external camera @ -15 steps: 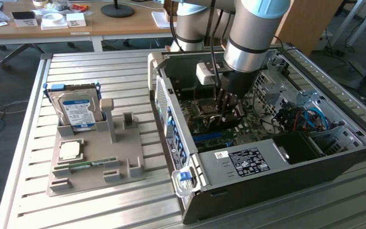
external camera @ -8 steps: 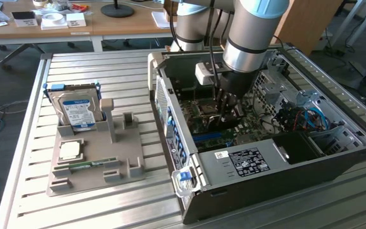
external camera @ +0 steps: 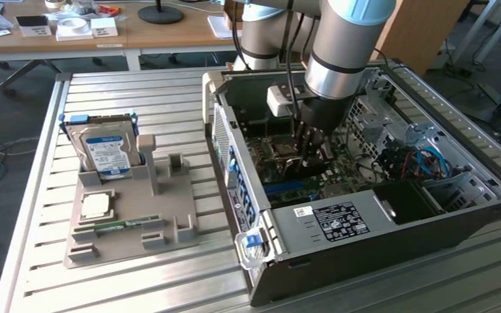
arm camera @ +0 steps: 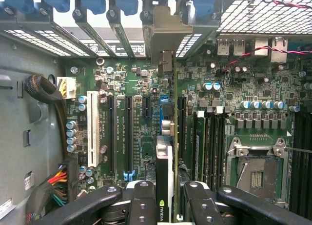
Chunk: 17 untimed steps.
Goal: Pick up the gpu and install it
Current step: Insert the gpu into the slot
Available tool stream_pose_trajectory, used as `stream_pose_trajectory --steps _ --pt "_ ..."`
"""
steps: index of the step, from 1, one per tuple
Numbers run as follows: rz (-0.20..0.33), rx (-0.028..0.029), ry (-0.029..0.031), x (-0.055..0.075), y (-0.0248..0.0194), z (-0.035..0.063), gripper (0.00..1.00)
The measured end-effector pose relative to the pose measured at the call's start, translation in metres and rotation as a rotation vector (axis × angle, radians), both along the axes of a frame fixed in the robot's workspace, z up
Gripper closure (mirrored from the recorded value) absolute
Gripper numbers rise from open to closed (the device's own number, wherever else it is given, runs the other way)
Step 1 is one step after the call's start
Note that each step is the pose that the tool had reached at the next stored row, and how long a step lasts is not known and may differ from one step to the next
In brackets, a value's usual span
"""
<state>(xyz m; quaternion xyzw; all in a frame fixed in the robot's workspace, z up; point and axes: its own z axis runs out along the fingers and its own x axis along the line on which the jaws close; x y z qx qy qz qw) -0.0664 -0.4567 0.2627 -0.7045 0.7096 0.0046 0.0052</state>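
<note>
The gpu [arm camera: 165,159] stands edge-on between my fingers [arm camera: 141,205], a thin card with a dark face and a green edge. My gripper [arm camera: 165,205] is shut on it, one finger on each side. The card runs over a blue-ended motherboard slot [arm camera: 163,100], and its silvery bracket [arm camera: 165,32] reaches the case's rear slot openings. Whether the card sits fully in the slot I cannot tell. In the exterior view my gripper [external camera: 313,153] is down inside the open computer case [external camera: 390,248], above the motherboard, with the gpu [external camera: 307,171] dark beneath it.
Black expansion slots [arm camera: 127,132] and a white one [arm camera: 92,137] lie beside the card, RAM slots and the CPU socket [arm camera: 256,171] on the other side. Cables [arm camera: 58,181] hang by the case wall. A grey holder [external camera: 128,228] outside carries a hard drive [external camera: 104,153] and a RAM stick [external camera: 115,225].
</note>
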Motion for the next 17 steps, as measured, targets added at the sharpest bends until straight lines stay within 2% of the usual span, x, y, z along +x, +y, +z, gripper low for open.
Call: stream_pose_trajectory --steps 17 --pt "0.000 0.0000 0.0000 -0.0074 0.0000 0.0000 0.73"
